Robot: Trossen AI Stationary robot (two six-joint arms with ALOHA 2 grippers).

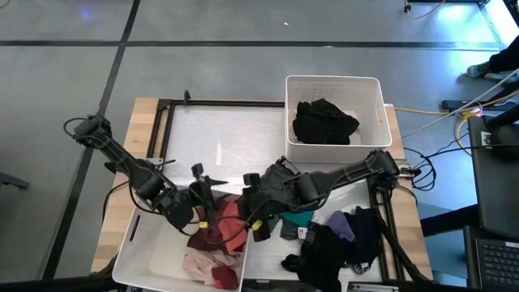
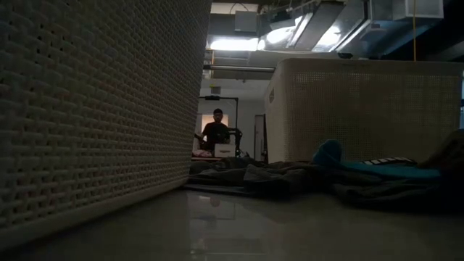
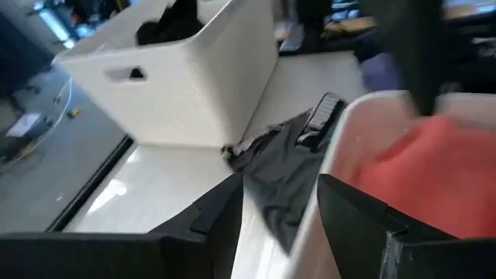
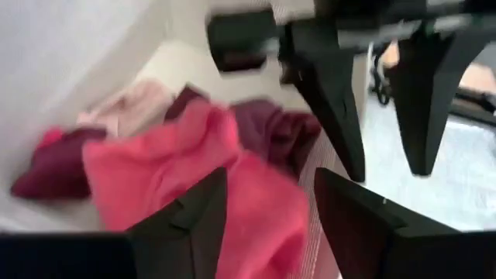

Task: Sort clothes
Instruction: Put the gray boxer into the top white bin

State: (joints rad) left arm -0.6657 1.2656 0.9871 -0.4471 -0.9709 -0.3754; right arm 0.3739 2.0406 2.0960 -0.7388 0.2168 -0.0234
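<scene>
A white bin (image 1: 134, 251) at the near left holds red, maroon and pink clothes; the red garment (image 1: 225, 221) lies at its far right corner and also shows in the right wrist view (image 4: 194, 163). My right gripper (image 1: 247, 212) is open just over that garment (image 4: 271, 201). My left gripper (image 1: 203, 177) is open and empty beside the bin's far rim, pointing toward the far right (image 3: 279, 203). A grey garment (image 3: 279, 167) lies on the table beyond it. A second white bin (image 1: 375, 89) at the far right holds black clothes (image 1: 324, 122). My right gripper's open fingers (image 4: 186, 221) stand on either side of the red garment's upper fold (image 4: 256, 194), coming from the table's right and slanting down. I cannot tell whether they touch it. The garment lies in the bin on the other clothes.
A pile of black, purple and teal clothes (image 1: 340, 235) lies at the near right of the table; the teal one shows in the low view (image 2: 330, 156). The two grippers are close together over the near bin's rim (image 3: 341, 155). A person (image 2: 216, 130) stands far behind the table.
</scene>
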